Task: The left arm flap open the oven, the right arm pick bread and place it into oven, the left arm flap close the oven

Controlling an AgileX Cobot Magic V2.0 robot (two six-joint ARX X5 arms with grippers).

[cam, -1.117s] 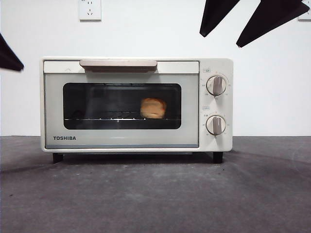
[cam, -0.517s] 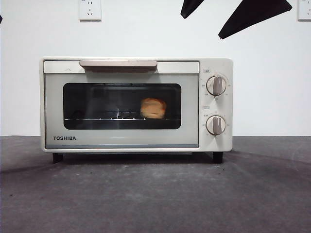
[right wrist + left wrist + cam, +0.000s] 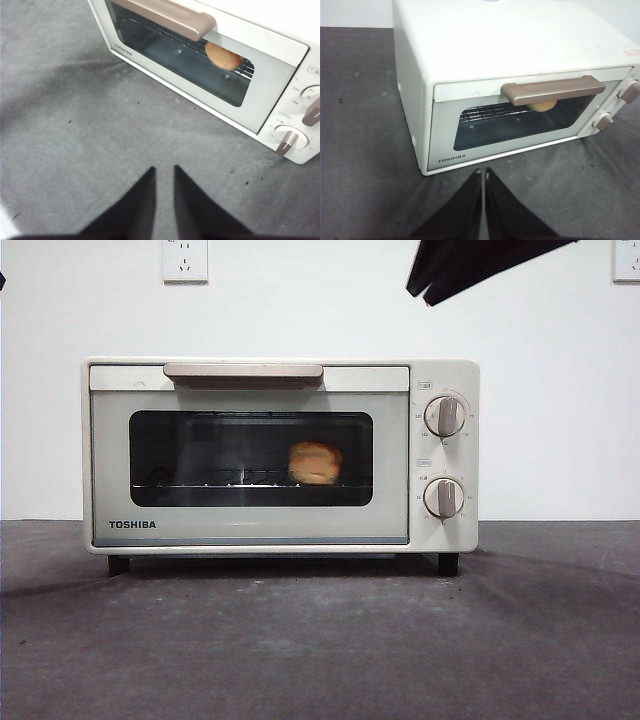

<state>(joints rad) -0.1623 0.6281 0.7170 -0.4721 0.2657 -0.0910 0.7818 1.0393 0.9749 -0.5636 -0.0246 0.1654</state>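
The bread [image 3: 316, 462] sat on the wire rack [image 3: 487, 113] inside the closed oven [image 3: 280, 455], right of centre behind the dark glass. It looked light and soft-crusted, best held gently across its width. The oven seemed heavy and rigid, and its bar handle [image 3: 243, 371] was the obvious grip. The handle hid part of the loaf from above. The left gripper [image 3: 483, 173] was pressed together; the right gripper [image 3: 164, 169] was slightly spread. Both held nothing and were apparently clear of the oven.
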